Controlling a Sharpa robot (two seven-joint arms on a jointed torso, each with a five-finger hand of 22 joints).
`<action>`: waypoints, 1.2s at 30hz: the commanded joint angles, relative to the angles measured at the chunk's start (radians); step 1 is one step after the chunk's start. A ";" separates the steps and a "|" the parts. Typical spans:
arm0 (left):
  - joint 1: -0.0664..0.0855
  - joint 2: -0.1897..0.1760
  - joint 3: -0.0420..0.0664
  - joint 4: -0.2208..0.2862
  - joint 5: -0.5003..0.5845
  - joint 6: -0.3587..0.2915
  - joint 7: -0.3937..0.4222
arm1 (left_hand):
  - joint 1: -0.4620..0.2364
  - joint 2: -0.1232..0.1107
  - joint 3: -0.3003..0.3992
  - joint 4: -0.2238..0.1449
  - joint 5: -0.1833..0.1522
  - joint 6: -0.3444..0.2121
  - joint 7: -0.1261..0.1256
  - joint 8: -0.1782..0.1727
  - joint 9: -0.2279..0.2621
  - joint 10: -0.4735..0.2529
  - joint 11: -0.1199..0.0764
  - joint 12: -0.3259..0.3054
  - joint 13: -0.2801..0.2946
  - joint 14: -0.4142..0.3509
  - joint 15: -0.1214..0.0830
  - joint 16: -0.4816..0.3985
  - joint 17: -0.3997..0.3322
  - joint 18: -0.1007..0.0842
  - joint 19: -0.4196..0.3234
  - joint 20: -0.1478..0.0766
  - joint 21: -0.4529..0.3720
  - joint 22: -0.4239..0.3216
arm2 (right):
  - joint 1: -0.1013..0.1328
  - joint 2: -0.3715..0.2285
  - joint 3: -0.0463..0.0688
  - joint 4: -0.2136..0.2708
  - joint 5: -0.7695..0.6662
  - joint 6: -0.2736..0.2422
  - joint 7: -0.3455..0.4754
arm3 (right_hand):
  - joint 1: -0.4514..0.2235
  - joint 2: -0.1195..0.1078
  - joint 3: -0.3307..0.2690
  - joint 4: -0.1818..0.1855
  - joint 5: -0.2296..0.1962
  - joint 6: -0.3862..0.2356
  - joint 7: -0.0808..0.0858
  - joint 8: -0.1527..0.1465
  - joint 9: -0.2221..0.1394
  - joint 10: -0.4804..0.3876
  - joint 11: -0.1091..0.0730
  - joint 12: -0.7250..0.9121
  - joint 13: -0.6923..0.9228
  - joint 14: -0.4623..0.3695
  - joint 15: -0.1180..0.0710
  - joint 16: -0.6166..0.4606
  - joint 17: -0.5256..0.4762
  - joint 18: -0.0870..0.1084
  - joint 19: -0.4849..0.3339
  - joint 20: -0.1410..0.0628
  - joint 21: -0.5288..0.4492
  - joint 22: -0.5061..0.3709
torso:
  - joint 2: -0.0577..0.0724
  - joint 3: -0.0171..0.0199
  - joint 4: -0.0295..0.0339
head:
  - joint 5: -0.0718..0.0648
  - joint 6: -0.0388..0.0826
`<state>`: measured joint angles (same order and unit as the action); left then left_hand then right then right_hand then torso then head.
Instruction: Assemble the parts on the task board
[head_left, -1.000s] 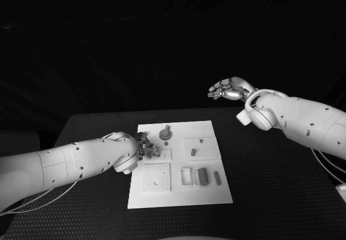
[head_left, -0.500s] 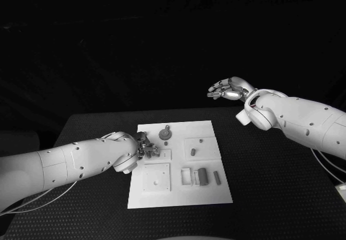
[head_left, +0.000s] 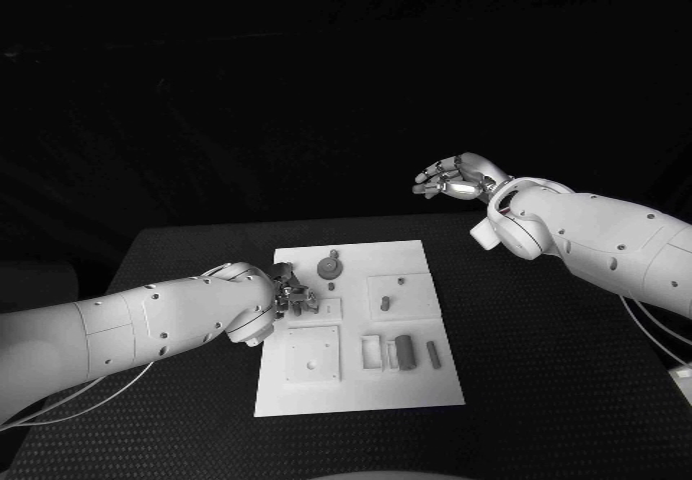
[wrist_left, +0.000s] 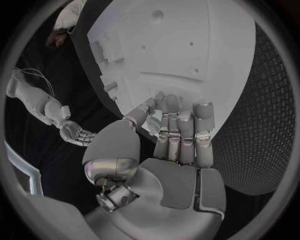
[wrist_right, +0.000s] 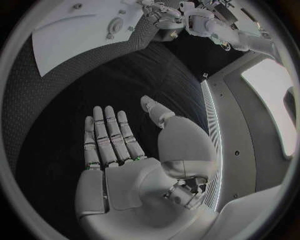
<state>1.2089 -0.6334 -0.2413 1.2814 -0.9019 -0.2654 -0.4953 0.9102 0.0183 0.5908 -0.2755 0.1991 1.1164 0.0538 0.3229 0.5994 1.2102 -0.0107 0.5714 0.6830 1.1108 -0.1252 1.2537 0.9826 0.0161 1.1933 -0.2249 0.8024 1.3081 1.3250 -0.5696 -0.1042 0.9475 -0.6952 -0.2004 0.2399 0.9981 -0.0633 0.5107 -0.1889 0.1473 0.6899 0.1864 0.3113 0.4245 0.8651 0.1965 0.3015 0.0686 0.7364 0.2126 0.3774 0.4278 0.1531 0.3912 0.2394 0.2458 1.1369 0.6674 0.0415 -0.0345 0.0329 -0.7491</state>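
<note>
Two hands work apart. At the task board's (head_left: 346, 385) left edge, the left hand (head_left: 293, 294) curls its fingers (wrist_left: 178, 131) down; whether they pinch a part I cannot tell. Small parts (head_left: 405, 350) lie just beside, and a sweeping finger could scatter them. Right hand (head_left: 459, 176) hovers spread, empty.

Parts (head_left: 402, 351) on task board (head_left: 361, 390)

Dim scene, dark surroundings; white task board (head_left: 361, 330) brightest against the black table (head_left: 548, 350); wrist views strongly bent at their circular rims; focus sharp.
</note>
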 joint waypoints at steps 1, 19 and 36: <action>-0.001 0.000 0.000 -0.004 -0.008 0.036 0.006 | 0.003 0.014 0.023 -0.016 0.004 0.014 0.006 0.010 0.044 0.044 -0.026 0.002 0.001 0.004 -0.013 0.005 0.000 0.076 -0.004 -0.007 0.005 0.021 | -0.003 0.000 0.000 0.003 -0.008 0.015 0.005 | 0.007 -0.005 0.000 0.007 0.000 -0.006 0.031 0.004 -0.001 0.006 0.004 -0.006 -0.001 -0.007 0.003 -0.007 0.000 -0.012 -0.006 -0.001 -0.004 0.001 | 0.000 -0.0001 0.0002 | 0.001 -0.001; -0.001 0.013 0.000 -0.008 -0.043 0.038 -0.010 | -0.025 -0.003 0.020 -0.014 0.109 0.038 -0.005 0.024 0.057 0.063 -0.036 0.018 0.020 0.022 -0.022 0.024 0.003 0.077 0.007 -0.015 0.030 0.022 | -0.004 -0.001 0.000 0.011 -0.009 0.018 0.003 | 0.008 -0.005 0.000 0.007 0.000 -0.006 0.031 0.005 -0.003 0.007 0.004 -0.008 -0.001 -0.007 0.003 -0.008 0.001 -0.012 -0.006 -0.001 -0.005 0.003 | 0.000 -0.0001 0.0000 | 0.002 -0.006; -0.001 0.027 0.000 -0.013 -0.068 0.048 -0.019 | -0.053 -0.012 0.025 -0.010 0.188 0.060 -0.018 0.043 0.071 0.081 -0.048 0.041 0.045 0.037 -0.035 0.057 0.011 0.075 0.013 -0.023 0.054 0.020 | -0.004 0.001 0.000 0.010 -0.009 0.024 0.000 | 0.011 -0.005 0.000 0.006 0.000 -0.006 0.031 0.006 -0.004 0.008 0.003 -0.010 -0.001 -0.009 0.003 -0.010 0.001 -0.012 -0.005 -0.002 -0.006 0.005 | 0.000 -0.0001 -0.0002 | 0.003 -0.009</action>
<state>1.2088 -0.6109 -0.2413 1.2659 -0.9621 -0.2407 -0.5156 0.8560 -0.0067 0.5908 -0.2755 0.3826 1.1368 0.0446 0.3626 0.6436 1.2266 -0.0128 0.6075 0.7277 1.1274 -0.1339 1.3085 0.9926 0.0159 1.2083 -0.2398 0.8529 1.3076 1.3214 -0.5698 -0.1042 0.9566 -0.6959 -0.1929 0.2366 1.0020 -0.0673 0.5108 -0.1889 0.1473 0.6900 0.1863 0.3113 0.4217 0.8686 0.2000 0.2977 0.0687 0.7336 0.2153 0.3734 0.4279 0.1543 0.3912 0.2394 0.2458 1.1410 0.6672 0.0415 -0.0348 0.0358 -0.7567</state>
